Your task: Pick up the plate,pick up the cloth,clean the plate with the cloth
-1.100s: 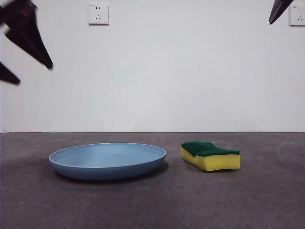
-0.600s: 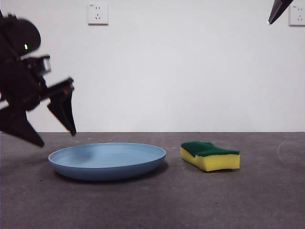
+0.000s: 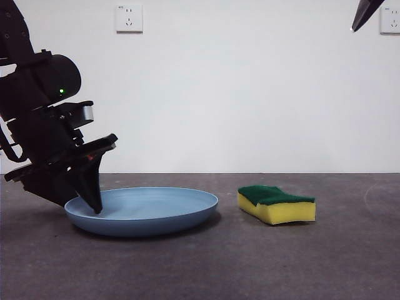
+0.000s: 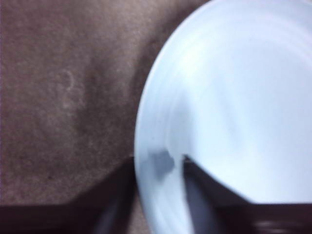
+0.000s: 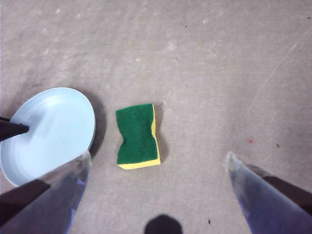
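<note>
Grey table (image 3: 262, 262): left gripper (image 3: 87, 200) has descended, jaws spread astride the light-blue plate (image 3: 156, 209) rim.

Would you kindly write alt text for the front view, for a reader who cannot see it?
The left gripper, jaws open, straddles the left rim of a light-blue plate resting on the dark table. A yellow sponge with green scouring top lies beside the plate.

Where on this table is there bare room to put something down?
Bare table lies beyond the cloth, away from the plate, and in front of both. The plate-cloth gap is narrow. Crowded at the plate's left rim, where the left gripper straddles it.
</note>
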{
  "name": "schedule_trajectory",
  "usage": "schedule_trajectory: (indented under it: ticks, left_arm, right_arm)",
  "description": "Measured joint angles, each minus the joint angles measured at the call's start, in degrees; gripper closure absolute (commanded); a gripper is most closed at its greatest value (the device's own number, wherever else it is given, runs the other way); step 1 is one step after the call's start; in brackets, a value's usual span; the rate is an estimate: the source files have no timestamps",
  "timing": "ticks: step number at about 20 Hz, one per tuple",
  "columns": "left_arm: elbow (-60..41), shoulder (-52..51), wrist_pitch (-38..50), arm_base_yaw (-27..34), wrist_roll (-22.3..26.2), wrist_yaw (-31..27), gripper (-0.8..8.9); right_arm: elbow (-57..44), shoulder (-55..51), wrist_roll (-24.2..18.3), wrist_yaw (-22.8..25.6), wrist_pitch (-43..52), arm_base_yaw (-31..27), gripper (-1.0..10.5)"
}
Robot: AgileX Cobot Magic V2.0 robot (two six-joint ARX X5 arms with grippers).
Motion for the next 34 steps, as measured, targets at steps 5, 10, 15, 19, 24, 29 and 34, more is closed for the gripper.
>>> schedule_trajectory:
  ticks: [5, 10, 15, 19, 24, 29, 34]
  left_arm:
    - [0.09, -3.06, -0.63, -0.24, -0.74, 0.48, 8.21]
    - [0.07, -14.03, -5.79, -0.26, 0.55, -0.44, 8.21]
    - [0.07, -26.49, -10.86, -0.26, 1.29, -0.48, 8.21]
    - [0.07, -33.35, -14.14, -0.26, 1.49, -0.46, 8.21]
    - [0.07, -34.32, -16.52, -0.26, 1.88, -0.55, 8.21]
    - [0.07, -34.32, -16.50, -0.31, 1.88, -0.57, 8.21]
    - [0.07, -34.32, -16.50, -0.31, 1.92, -0.57, 8.21]
  right_arm:
    - [0.94, 2.21, -2.01, -1.11, 1.16, 3.06, 4.8]
    - [5.25, 12.96, -6.82, -1.03, 1.38, 7.15, 5.5]
    - [11.04, 27.63, -10.80, 0.46, 3.78, 10.49, 5.5]
    - [11.45, 37.66, -11.58, 2.05, 9.01, 12.22, 5.5]
    - [11.45, 44.22, -11.56, 2.10, 10.54, 13.22, 5.5]
    - [11.45, 48.59, -11.56, 2.10, 10.21, 13.62, 6.1]
    - [11.67, 50.99, -11.56, 2.45, 10.64, 13.86, 9.6]
